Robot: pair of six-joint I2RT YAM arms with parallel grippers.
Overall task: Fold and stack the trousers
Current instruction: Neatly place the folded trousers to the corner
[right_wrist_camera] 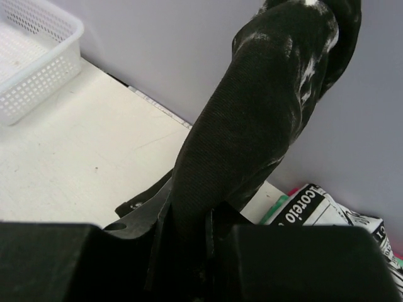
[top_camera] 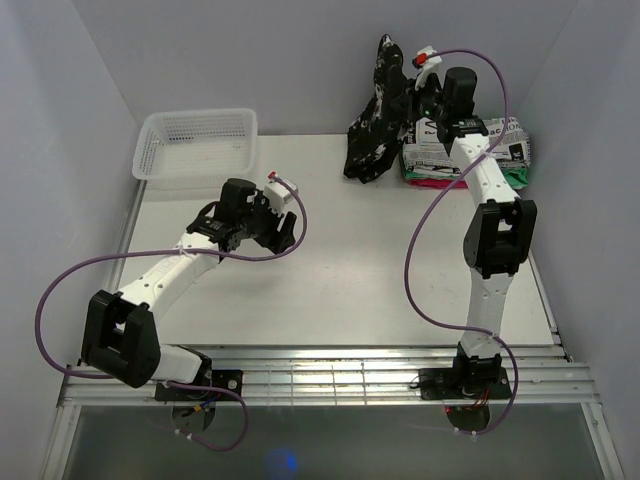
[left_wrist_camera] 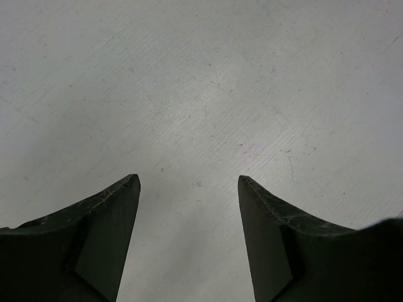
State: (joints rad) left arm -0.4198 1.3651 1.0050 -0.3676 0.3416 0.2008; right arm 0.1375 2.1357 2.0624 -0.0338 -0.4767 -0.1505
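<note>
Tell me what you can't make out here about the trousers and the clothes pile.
- Trousers: upper end cut off by the top edge, right wrist view.
- Right gripper: fingertips buried in the fabric, right wrist view.
- Clothes pile: partly covered by the right arm, top view; number of pieces uncountable.
</note>
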